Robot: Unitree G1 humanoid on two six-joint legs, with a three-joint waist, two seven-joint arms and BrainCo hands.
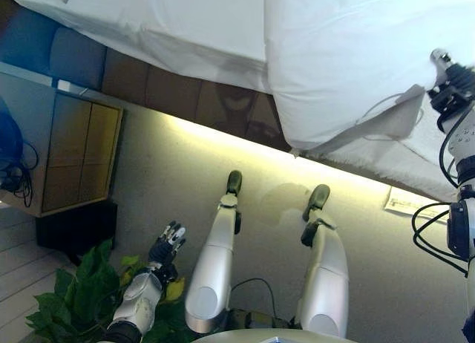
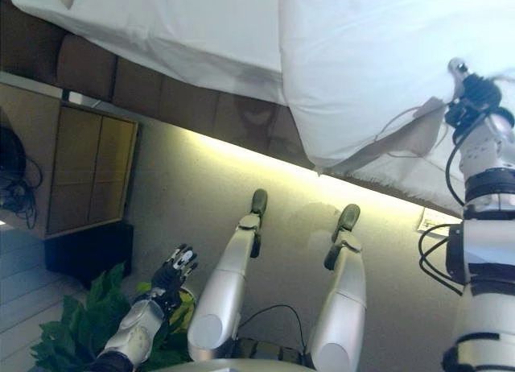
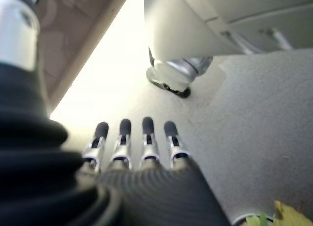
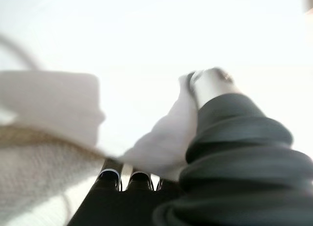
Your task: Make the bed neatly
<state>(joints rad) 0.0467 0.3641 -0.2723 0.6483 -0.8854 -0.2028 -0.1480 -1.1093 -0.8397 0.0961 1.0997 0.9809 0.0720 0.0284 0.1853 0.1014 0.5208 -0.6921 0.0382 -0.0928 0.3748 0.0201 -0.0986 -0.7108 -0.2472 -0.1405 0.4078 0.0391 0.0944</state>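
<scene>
The bed runs across the top of the eye views, with a white sheet [image 1: 185, 24] on its left part. A thick white duvet [image 1: 356, 61] lies on its right part, its corner hanging over the bed's edge. My right hand [image 1: 451, 83] is raised at that edge on the right. In the right wrist view a fold of the duvet [image 4: 161, 147] lies, not yet pinched, between its thumb [image 4: 215, 86] and its fingers. My left hand [image 1: 168, 245] hangs low at the lower left above the floor, fingers [image 3: 146, 138] straight and holding nothing.
A wooden nightstand [image 1: 70, 154] stands at the left beside the bed, a dark box [image 1: 78, 228] below it. A leafy green plant [image 1: 74, 291] sits by my left hand. A sheet of paper [image 1: 408, 203] lies on the carpet under the bed's lit edge.
</scene>
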